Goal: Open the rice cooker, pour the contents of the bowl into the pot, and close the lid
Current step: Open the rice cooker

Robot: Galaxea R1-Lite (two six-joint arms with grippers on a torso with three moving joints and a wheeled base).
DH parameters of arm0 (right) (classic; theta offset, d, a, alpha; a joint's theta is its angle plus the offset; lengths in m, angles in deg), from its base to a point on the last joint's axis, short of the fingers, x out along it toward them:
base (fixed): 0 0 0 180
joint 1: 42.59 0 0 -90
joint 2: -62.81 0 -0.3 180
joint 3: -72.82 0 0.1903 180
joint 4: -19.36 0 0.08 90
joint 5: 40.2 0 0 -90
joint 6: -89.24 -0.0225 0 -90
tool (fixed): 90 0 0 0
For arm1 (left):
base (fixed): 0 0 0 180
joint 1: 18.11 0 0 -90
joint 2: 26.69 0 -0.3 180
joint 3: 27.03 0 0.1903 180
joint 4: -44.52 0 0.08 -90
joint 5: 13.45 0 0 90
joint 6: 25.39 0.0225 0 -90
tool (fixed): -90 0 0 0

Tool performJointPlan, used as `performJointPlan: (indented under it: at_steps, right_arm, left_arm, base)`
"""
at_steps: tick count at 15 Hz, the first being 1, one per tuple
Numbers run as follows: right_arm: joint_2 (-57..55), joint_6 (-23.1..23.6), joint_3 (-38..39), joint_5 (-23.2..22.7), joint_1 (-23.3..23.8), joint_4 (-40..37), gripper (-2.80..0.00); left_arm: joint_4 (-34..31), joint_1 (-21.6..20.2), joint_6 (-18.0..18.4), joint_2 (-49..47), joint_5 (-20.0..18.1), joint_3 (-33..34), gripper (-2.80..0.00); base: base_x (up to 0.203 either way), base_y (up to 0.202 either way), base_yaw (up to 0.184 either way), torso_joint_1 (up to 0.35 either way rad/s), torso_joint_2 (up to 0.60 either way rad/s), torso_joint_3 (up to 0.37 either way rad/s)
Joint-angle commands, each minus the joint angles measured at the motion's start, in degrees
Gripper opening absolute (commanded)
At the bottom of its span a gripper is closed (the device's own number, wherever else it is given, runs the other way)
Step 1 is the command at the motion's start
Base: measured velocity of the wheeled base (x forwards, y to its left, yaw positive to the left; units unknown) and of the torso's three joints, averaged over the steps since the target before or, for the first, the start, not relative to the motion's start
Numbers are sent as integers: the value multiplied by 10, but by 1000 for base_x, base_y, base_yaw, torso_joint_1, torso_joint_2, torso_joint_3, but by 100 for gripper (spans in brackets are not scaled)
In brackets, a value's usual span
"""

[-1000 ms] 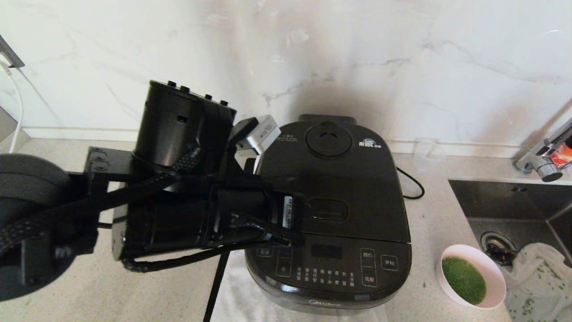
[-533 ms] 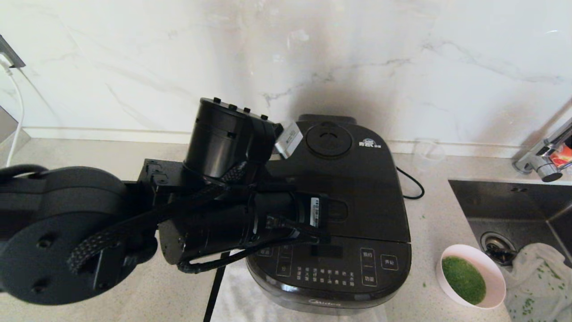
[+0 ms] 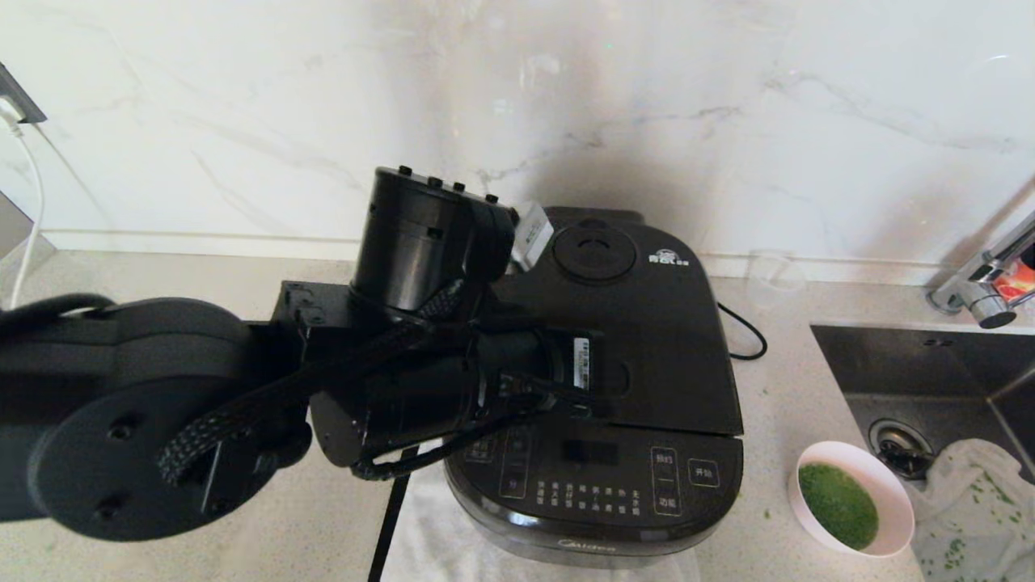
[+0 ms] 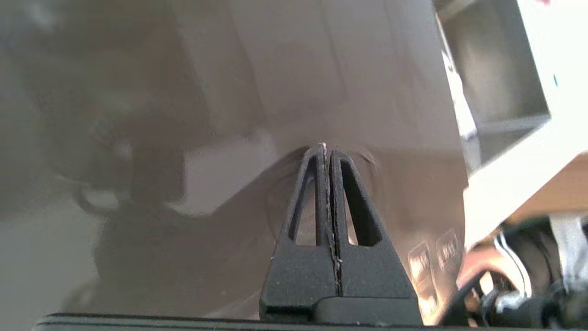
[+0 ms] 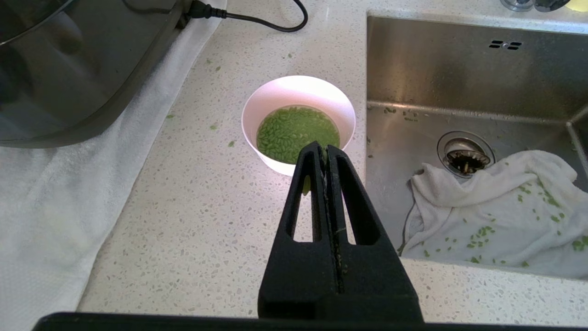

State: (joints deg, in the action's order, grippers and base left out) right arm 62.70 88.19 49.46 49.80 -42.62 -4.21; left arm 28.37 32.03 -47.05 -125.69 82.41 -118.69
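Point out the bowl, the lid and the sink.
bowl [image 5: 275, 99]: right wrist view, bare inner wall above the green bits.
lid [image 3: 663, 339]: head view, flat glossy top.
sink [image 5: 436, 69]: right wrist view, steel back wall.

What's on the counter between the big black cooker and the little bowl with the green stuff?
Mostly bare speckled counter with a few stray green bits, seen in the right wrist view, plus the edge of the white towel lying under the rice cooker toward the bowl.

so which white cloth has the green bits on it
The crumpled cloth in the sink, speckled green; the flat towel under the rice cooker looks clean.
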Motion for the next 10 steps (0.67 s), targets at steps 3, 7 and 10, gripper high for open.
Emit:
performJointPlan:
  at_steps: [3,7,10]
  right_arm:
    - [0,0,0,0,-1,-1,-280]
    - [0,0,0,0,-1,0,-280]
    - [0,0,0,1,-1,0,-280]
  left_arm:
    - [-35,-2,-2,67,9,-68,-280]
    - [-69,-7,2,157,28,-121,-280]
    - [-113,-7,4,239,34,-167,-280]
  base:
    - [0,0,0,0,0,0]
    - [0,0,0,0,0,0]
    - [0,0,0,0,0,0]
